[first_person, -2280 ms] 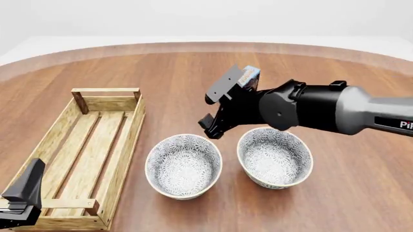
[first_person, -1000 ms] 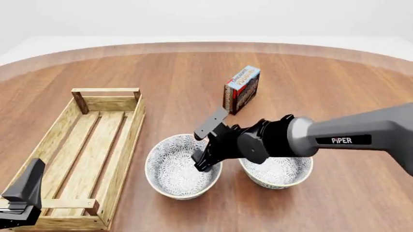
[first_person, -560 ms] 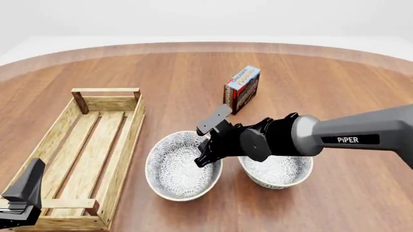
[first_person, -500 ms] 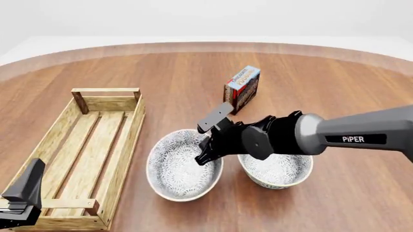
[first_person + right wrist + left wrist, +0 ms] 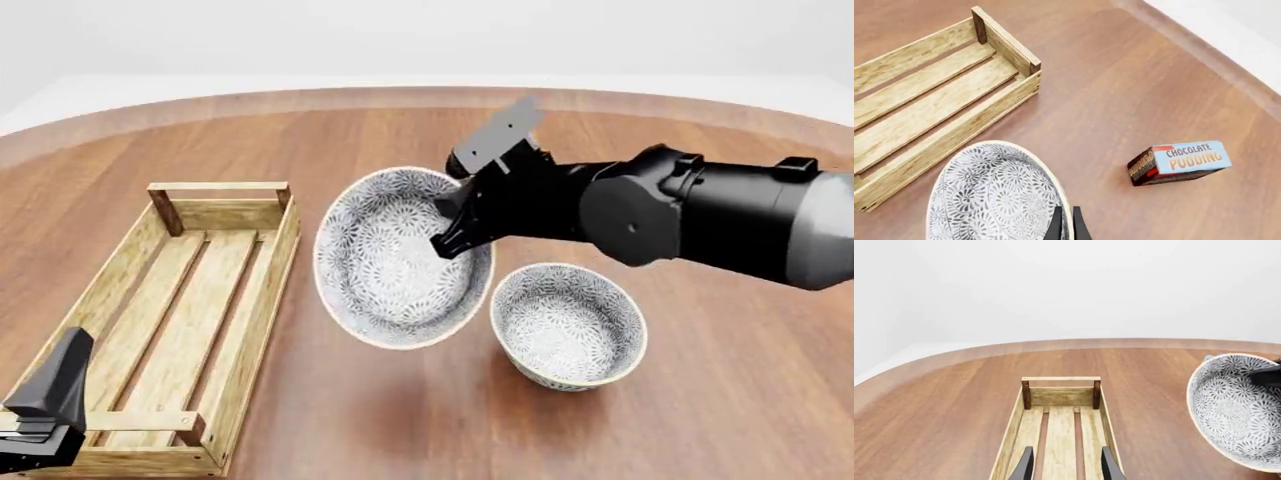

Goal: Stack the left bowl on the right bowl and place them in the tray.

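Left gripper (image 5: 47, 425): nearest the camera, at the front view's lower left corner, just over the tray's near end; in the left wrist view its two fingers (image 5: 1025, 466) stand apart with nothing between them.
Tray (image 5: 262, 300): long light-wood slatted crate on the left of the table, running from near to far, with a raised handle bar across each end; gaps show between its three floor slats.
Right bowl (image 5: 570, 325): sits upright on the wood right of the tray, well apart from it; pale outside, grey-and-white flower pattern inside.
Open room: a bare strip of table (image 5: 334, 420) lies between the tray's right wall and the right bowl, under the lifted bowl.
Left bowl (image 5: 398, 258): off the table, tilted steeply so its patterned inside faces the camera; it hangs between tray and right bowl, its lower rim close to the right bowl's left rim. Same flower pattern, thin pale rim.
Right gripper (image 5: 454, 218): comes in from the right and is clamped on the left bowl's rim on its far right side; in the right wrist view its fingertips (image 5: 1056, 226) sit closed on either side of the rim.
Pudding box (image 5: 1179, 162): small printed box reading CHOCOLATE PUDDING, on the table beyond the bowls in the right wrist view; the arm hides it in the front view.
Far edge: the round table's rim curves behind everything.
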Action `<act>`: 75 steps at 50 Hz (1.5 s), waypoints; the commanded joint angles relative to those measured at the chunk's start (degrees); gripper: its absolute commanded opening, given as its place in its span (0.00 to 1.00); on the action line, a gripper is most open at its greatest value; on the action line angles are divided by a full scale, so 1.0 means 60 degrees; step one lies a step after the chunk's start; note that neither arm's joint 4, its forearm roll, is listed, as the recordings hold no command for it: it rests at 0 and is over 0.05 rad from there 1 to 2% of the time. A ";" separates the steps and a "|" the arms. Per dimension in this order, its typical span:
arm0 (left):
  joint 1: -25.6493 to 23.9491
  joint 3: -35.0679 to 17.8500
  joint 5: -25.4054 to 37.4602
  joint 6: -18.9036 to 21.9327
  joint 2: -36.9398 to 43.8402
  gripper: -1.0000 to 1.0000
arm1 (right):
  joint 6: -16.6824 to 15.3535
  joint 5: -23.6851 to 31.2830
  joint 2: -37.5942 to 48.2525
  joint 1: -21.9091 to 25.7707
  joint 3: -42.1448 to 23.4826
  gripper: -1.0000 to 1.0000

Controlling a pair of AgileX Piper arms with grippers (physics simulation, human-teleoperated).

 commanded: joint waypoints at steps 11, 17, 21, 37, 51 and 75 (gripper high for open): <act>0.0000 0.0000 0.0000 0.0000 0.0000 1.00 | 0.0899 0.0620 -0.2549 -0.1870 0.0057 0.00; 0.0000 0.0000 0.0000 0.0000 0.0000 1.00 | 0.1389 0.0572 -0.3054 -0.2419 0.0502 0.00; 0.0000 0.0000 0.0000 0.0000 0.0000 1.00 | 0.1555 0.0564 -0.3293 -0.2616 0.0724 0.00; 0.0000 0.0000 0.0000 0.0000 0.0000 1.00 | 0.2289 0.0314 -0.4360 -0.3426 0.1942 0.00; 0.0000 0.0000 0.0000 0.0000 0.0000 1.00 | 0.2972 -0.0340 -0.4533 -0.4003 0.3050 0.00; 0.0000 0.0000 0.0000 0.0000 0.0000 1.00 | 0.3855 -0.1424 -0.4028 -0.4353 0.4226 0.00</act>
